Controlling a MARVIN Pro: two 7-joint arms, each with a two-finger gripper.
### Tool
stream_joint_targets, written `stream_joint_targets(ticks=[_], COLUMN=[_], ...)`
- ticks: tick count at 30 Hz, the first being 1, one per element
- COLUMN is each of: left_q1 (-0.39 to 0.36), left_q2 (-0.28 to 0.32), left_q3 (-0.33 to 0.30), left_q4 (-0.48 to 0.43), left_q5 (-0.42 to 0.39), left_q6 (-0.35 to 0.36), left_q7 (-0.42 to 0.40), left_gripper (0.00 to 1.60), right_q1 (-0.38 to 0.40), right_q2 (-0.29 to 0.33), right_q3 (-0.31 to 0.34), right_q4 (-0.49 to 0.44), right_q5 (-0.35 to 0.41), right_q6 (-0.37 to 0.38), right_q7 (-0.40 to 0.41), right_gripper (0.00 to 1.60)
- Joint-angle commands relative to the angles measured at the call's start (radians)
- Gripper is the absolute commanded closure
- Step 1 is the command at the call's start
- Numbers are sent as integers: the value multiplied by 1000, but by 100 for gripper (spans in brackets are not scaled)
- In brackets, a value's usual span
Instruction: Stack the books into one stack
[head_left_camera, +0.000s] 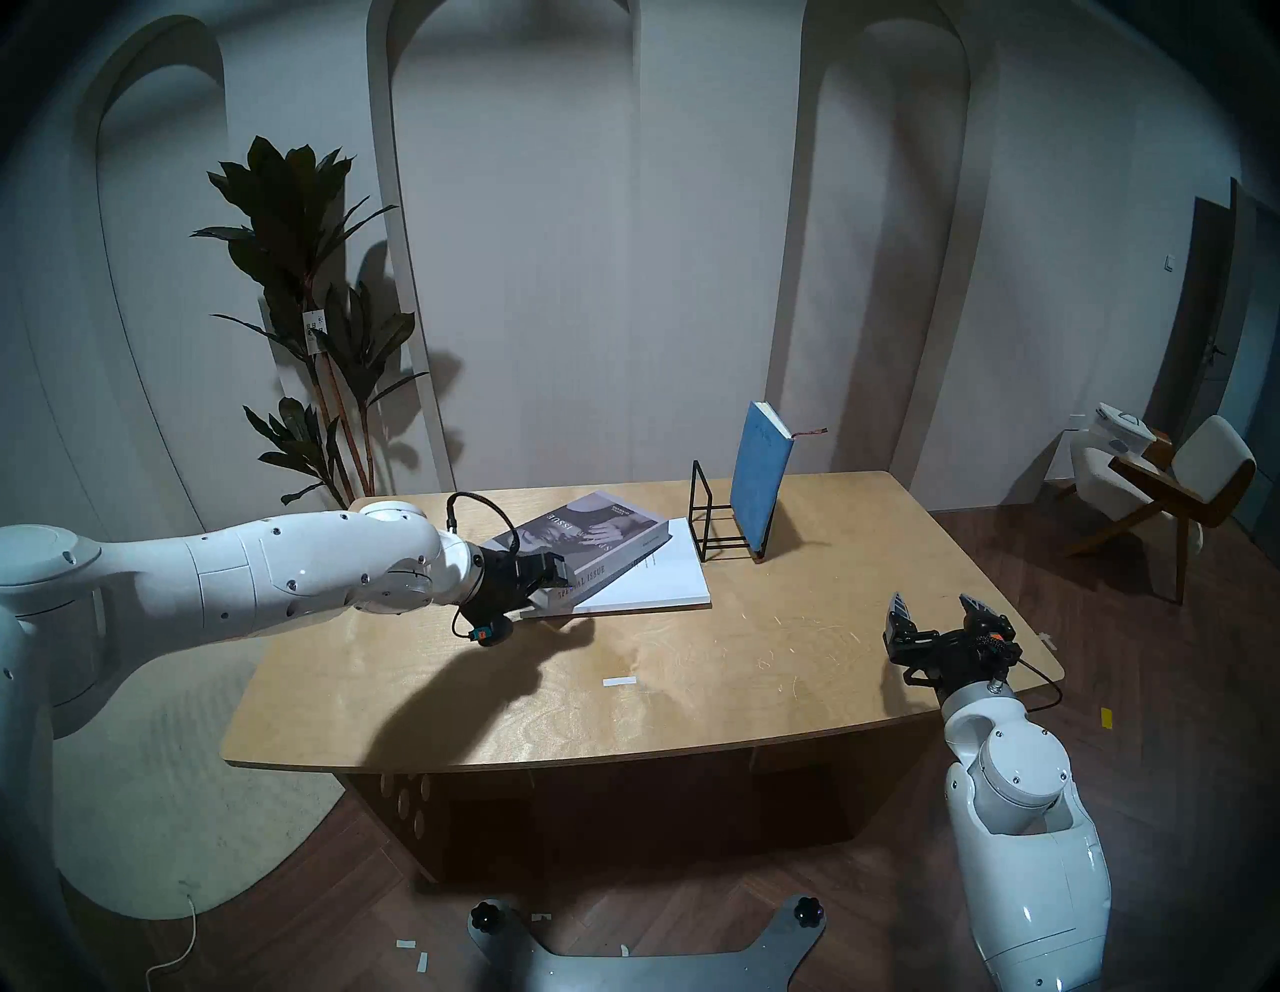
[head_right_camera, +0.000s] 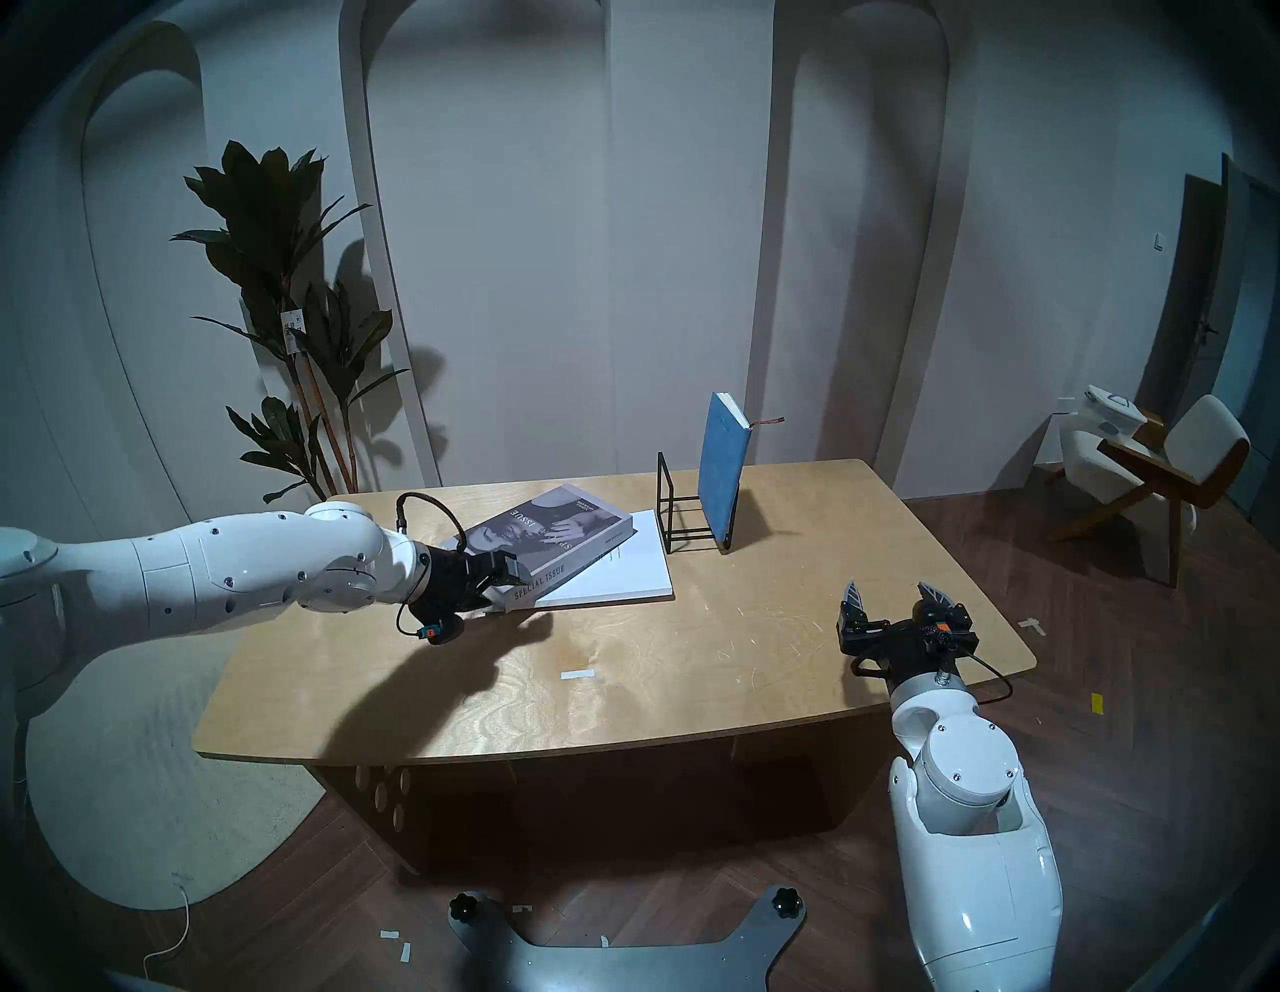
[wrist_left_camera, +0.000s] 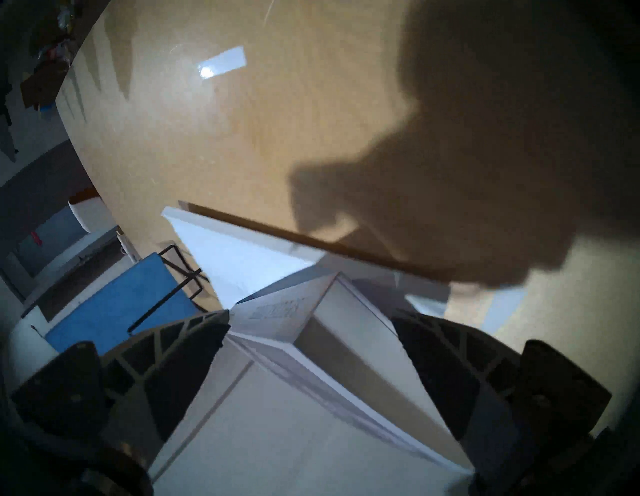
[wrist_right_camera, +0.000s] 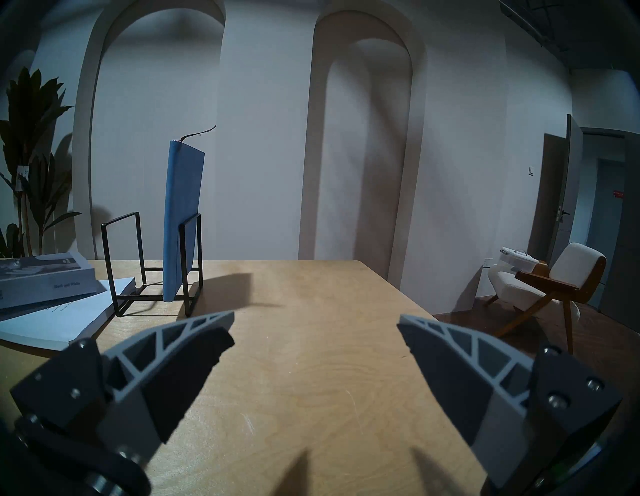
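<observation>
The thick grey photo-cover book (head_left_camera: 596, 533) with "SPECIAL ISSUE" on its spine lies askew on the large thin white book (head_left_camera: 651, 582) at the table's back middle. My left gripper (head_left_camera: 547, 585) straddles the grey book's near left corner. In the left wrist view (wrist_left_camera: 310, 329) its fingers stand wide apart on either side of that corner (wrist_left_camera: 346, 332). The blue hardcover (head_left_camera: 758, 478) with a ribbon stands upright in the black wire rack (head_left_camera: 699, 512), right of the two books. My right gripper (head_left_camera: 935, 606) is open and empty above the table's right front, well short of the blue book (wrist_right_camera: 183, 214).
A strip of white tape (head_left_camera: 618, 682) lies on the wooden table (head_left_camera: 762, 693) in front of the books. A potted plant (head_left_camera: 305, 277) stands behind the table's left corner. A wooden chair (head_left_camera: 1170, 485) stands on the floor to the far right.
</observation>
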Motion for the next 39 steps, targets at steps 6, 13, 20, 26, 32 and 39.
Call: stream_joint_targets(ticks=[6, 13, 20, 26, 32, 39], left_q1=[-59, -75, -68, -27, 8, 73], left_q2=[130, 199, 287, 325, 371, 417], left_q3=[-46, -19, -124, -187, -215, -212], left_q4=[-179, -251, -340, -392, -440, -485], left_q5=[18, -49, -200, -367, -501, -658], left_q6=[36, 70, 140, 203, 243, 291], left_q7=[2, -49, 91, 185, 295, 392], left_gripper=[0, 0, 0, 0, 0, 0], right_q1=[2, 3, 5, 37, 99, 182], right_q2=[6, 8, 10, 7, 10, 23], right_q3=[1, -1, -3, -41, -83, -108], right_q4=[-25, -24, -20, -32, -46, -32], right_q5=[-1, 1, 4, -29, -59, -98], right_q6=[-11, -10, -8, -16, -25, -20], right_q7=[-1, -3, -6, -32, -46, -73], right_gripper=[0, 0, 0, 0, 0, 0])
